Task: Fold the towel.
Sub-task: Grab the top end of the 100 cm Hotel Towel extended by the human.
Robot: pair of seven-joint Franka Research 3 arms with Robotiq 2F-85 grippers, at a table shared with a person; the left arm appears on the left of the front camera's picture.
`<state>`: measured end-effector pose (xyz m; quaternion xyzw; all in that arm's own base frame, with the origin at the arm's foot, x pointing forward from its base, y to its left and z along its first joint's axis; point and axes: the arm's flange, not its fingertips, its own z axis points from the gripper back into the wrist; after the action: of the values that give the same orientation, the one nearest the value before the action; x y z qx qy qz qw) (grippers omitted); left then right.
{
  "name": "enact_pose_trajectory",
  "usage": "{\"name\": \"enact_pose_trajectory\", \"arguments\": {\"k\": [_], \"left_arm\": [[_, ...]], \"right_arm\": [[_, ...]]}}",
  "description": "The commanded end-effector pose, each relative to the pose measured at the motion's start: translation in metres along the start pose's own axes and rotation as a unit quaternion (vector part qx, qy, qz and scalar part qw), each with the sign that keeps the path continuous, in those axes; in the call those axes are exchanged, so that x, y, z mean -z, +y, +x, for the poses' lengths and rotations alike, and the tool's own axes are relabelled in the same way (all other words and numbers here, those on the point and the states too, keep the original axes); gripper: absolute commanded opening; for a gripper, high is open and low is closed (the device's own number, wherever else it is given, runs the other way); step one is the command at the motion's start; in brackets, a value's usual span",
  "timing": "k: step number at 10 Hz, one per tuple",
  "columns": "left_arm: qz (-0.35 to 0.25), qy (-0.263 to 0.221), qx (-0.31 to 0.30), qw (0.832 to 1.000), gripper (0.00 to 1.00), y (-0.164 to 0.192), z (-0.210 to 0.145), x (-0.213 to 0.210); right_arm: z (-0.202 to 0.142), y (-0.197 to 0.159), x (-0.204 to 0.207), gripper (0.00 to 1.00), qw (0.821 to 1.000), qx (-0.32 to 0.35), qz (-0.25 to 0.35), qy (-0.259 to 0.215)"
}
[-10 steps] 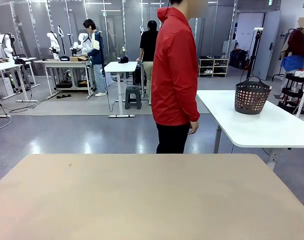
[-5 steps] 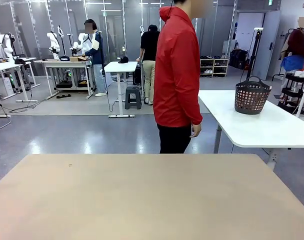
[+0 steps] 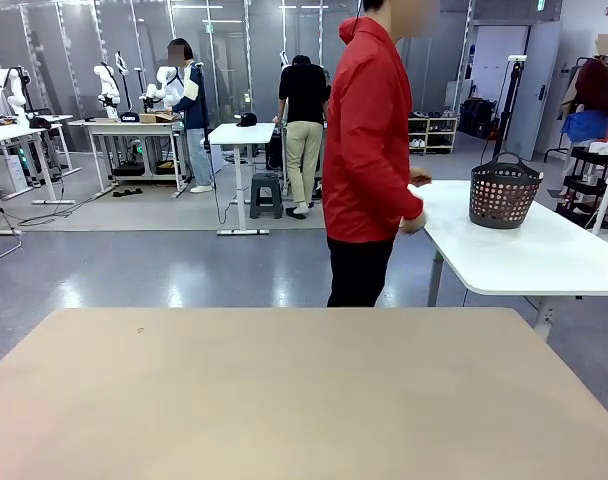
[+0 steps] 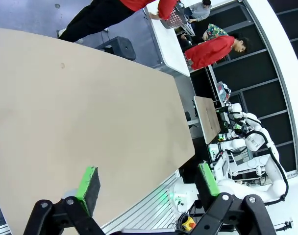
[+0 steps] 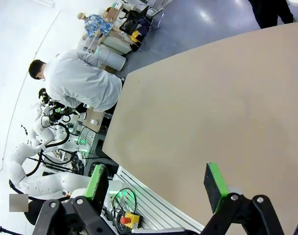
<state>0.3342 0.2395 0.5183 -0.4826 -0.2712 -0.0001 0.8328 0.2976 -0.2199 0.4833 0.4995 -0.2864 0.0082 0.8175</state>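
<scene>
The towel is out of view. A person in a red jacket [image 3: 369, 150] stands beyond the far edge of the tan table [image 3: 284, 390], turned toward a white side table [image 3: 524, 255], hands raised over its near corner. My left gripper [image 4: 148, 181] hangs open above the tan table's edge, nothing between its green pads. Above the opposite edge my right gripper [image 5: 156, 182] is open too, with nothing in it.
A dark perforated basket [image 3: 503, 195] stands on the white side table at the right, also visible as the basket [image 4: 174, 17] by the person's hand. Other people and tables are farther back in the hall.
The person has stepped to the right and turned toward the white side table, lifting both hands over it. Neither gripper's state has changed.
</scene>
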Motion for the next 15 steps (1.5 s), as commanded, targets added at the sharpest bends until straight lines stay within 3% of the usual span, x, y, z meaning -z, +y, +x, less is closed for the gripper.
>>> {"name": "enact_pose_trajectory", "arguments": {"k": [1,15], "left_arm": [[-0.009,0.000,0.009,1.000,1.00,-0.0003,0.0000,-0.0013],[-0.009,0.000,0.009,1.000,1.00,-0.0003,0.0000,-0.0013]], "right_arm": [[0.0022,0.0000,-0.0006,1.00,1.000,-0.012,0.005,-0.005],[0.0022,0.0000,-0.0006,1.00,1.000,-0.012,0.005,-0.005]]}}
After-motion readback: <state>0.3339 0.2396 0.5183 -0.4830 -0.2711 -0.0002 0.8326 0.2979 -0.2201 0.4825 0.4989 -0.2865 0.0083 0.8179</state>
